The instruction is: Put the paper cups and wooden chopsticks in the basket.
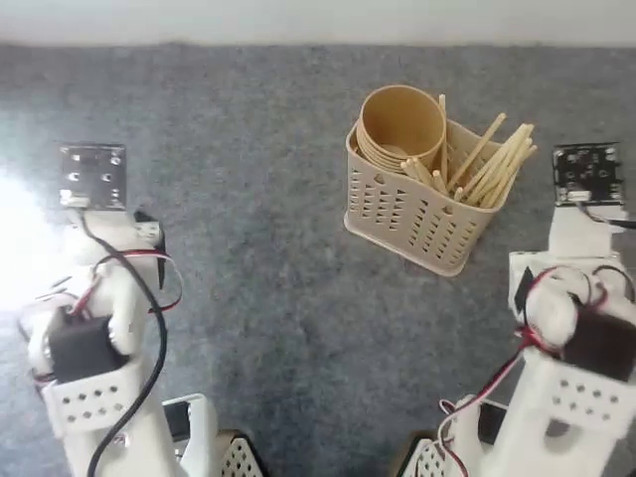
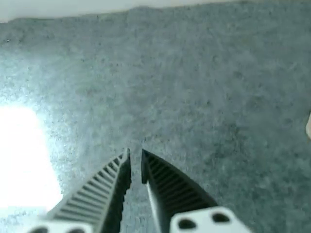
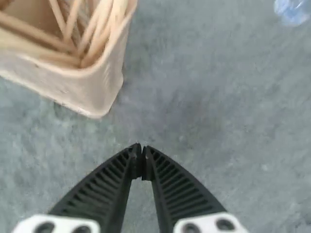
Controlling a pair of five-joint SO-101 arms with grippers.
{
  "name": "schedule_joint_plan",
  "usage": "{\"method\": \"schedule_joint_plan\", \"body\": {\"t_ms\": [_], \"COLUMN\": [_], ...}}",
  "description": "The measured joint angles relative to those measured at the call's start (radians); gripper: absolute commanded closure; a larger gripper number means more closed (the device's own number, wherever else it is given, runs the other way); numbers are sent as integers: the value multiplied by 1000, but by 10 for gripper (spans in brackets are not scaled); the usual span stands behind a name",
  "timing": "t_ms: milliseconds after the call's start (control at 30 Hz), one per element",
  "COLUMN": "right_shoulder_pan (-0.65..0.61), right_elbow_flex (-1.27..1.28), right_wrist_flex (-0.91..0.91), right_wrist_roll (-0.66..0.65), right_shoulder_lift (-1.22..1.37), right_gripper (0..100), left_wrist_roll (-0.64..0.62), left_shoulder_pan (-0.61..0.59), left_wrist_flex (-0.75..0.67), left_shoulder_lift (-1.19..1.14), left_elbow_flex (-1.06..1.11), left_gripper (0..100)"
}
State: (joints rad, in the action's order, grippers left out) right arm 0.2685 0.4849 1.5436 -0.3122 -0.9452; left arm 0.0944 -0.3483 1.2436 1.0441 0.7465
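Slotted basket (image 1: pixel 407 221) holds nested paper cups (image 1: pixel 399 121), wooden chopsticks (image 1: pixel 497 164); ribbed left hand (image 2: pixel 135 158) nearly shut, right hand (image 3: pixel 141 153) pressed together.

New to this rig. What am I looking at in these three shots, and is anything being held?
These are two small desktop robot arms, each ending in a two-fingered pincer. The high view looks down on a grey mat, with the left arm and the right arm at its near edge. The other two pictures come from cameras on the wrists, each looking along its own pincer. On the mat stands a beige slotted basket, with nested paper cups and wooden chopsticks inside it. The left pincer is nearly closed and the right pincer is closed; both hold nothing. The right one sits near a corner of the basket.
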Motion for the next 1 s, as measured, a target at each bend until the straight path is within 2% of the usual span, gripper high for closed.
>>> {"method": "schedule_joint_plan", "body": {"t_ms": [300,600,833,900,1000], "right_shoulder_pan": [-41,-181,-256,-285,-292], "right_elbow_flex": [333,637,838,928,1053], "right_wrist_flex": [-103,-212,-310,-347,-414], "right_wrist_roll": [-25,-83,-84,-75,31], "right_shoulder_lift": [-221,-542,-755,-802,-858], "right_gripper": [991,991,991,991,991], "left_wrist_roll": [0,-35,-44,-44,-63], "left_shoulder_pan": [0,-60,-57,-57,-40], "left_wrist_flex": [-15,-299,-397,-416,-433], "left_shoulder_lift": [0,0,0,0,0], "left_elbow_flex": [215,517,629,649,684], "left_gripper": [987,987,987,987,987]}}
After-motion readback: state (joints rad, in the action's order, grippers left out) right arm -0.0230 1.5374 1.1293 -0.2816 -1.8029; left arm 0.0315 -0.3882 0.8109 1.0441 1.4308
